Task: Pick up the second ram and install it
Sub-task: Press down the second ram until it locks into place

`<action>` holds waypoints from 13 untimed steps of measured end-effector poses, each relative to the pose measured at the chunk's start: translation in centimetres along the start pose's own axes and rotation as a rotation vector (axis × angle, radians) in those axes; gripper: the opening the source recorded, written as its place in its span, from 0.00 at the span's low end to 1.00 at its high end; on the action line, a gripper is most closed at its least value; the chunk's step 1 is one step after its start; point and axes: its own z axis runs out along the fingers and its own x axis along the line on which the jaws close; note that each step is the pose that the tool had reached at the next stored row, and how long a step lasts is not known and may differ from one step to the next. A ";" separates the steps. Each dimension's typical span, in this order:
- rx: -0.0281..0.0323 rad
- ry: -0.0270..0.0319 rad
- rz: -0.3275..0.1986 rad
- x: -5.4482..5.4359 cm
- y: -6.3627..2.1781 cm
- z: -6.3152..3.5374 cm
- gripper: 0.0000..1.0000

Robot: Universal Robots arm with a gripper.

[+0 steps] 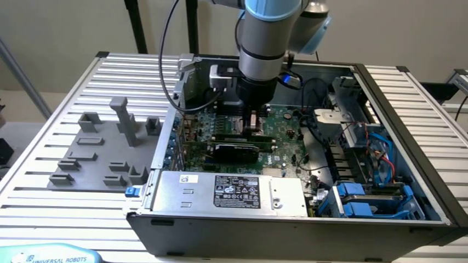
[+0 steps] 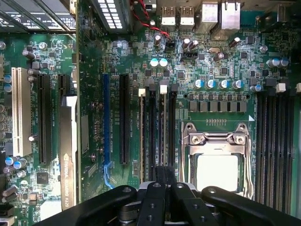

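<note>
Tool [image 1: 252,127] hangs on one arm [image 1: 270,33], low inside the open case [image 1: 409,137] and just above the board [image 1: 281,123]. In the wrist view the tool [image 2: 162,175] has its fingers pressed together, with no gap showing between them. They sit right over a bank of four slots [image 2: 157,127], two with white end clips and two with black. Whether the ram is in the grip cannot be told. One socket [image 2: 216,160] with a metal frame lies just beside the slots, and a second bank of slots [image 2: 275,141] lies beyond it. One card [image 1: 234,147] stands across the board near the tool, and one silver box [image 1: 234,192] fills the case's near end. Two blue caddies [image 1: 358,200] sit in a corner. The case rests on a ribbed metal counter [image 1: 431,98]; beside it, towards the exterior view's left, lies one grey fixture [image 1: 102,159]. A pale wall [image 1: 58,27] stands behind.
</note>
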 end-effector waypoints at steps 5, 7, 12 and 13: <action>0.0011 -0.0003 0.000 0.0 0.04 0.18 0.11; 0.0018 -0.0028 0.000 0.0 0.04 0.04 0.11; -0.0034 -0.0016 0.000 0.0 0.09 -1.38 0.11; -0.0048 -0.0015 0.000 -0.1 0.09 -1.62 0.11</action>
